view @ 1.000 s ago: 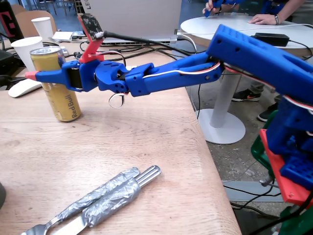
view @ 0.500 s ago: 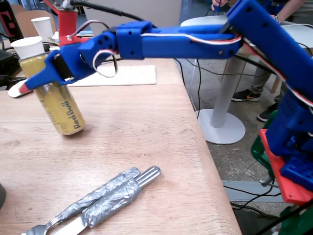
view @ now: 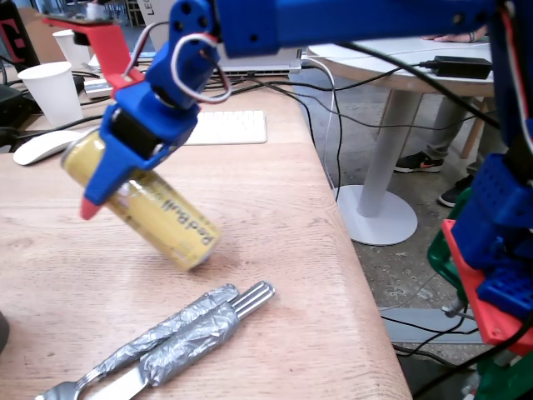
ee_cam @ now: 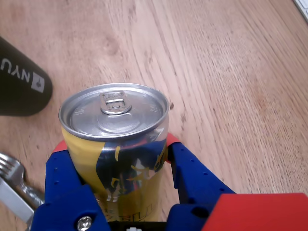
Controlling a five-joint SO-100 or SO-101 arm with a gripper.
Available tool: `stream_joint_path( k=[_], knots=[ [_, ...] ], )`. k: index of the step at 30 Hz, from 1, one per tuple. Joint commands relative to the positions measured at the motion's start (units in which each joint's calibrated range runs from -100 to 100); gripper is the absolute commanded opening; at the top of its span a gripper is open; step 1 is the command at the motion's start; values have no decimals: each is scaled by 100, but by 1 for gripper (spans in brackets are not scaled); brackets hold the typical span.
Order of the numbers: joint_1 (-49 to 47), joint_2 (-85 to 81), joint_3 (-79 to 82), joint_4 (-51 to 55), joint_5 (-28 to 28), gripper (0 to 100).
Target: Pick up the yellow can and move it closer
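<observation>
The pick-up looks done. The gripper [view: 125,179] is clamped on the yellow can [view: 162,212], its blue jaws pressing the can's sides, and in the fixed view the can hangs tilted, top up toward the far left and base down toward the near right. Whether the base has fully cleared the tabletop [view: 275,200] or just grazes it I can't quite say from this angle; a shadow sits right under the lower edge, so it is close to the wood at best.

In the wrist view the silver top and pull-tab of the can [ee_cam: 114,113] fill the middle, with a blue finger on either side of the body and the gripper [ee_cam: 118,159] seated well down the can, which reads as a firm hold.

What is left, I'd judge, is the carry toward the near side and the set-down. The can needs bringing back upright before release, or it will likely tip and roll. Just near of it lie a fork [view: 75,385] and knife with foil-wrapped handles [view: 179,333], so the landing spot wants to be beside them, not on them. A dark NYU-marked object [ee_cam: 21,79] lies at the left in the wrist view, and a white paper cup [view: 52,92], mouse [view: 42,146] and keyboard [view: 226,127] sit farther back, well clear.
</observation>
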Motion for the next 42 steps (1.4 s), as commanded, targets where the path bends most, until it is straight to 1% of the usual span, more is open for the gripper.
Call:
stream_joint_path(
  k=[1, 5, 9, 11, 13, 20, 22, 25, 27, 30, 32, 37, 39, 42],
  knots=[
    [-83, -1597, 1304, -437, -20, 23],
    [-133, -2343, 3437, -2407, -15, 23],
    [-793, -3321, 5636, -4205, 10, 23],
    [-945, -3664, 6476, -5043, 44, 23],
    [-945, -3964, 6995, -5601, 54, 23],
    [-1013, -5791, 8751, -5749, 54, 23],
    [-1301, -5920, 8874, -5749, 49, 23],
    [-1149, -6151, 8864, -5757, 49, 24],
    [-1132, -6443, 9025, -5970, 34, 24],
    [-1064, -6383, 9270, -6685, 54, 24],
    [-742, -6357, 9402, -7071, 54, 24],
    [-506, -6400, 10176, -7645, 59, 24],
    [-506, -6451, 10478, -7703, 59, 24],
    [-506, -6460, 10506, -7695, 59, 24]
  ],
)
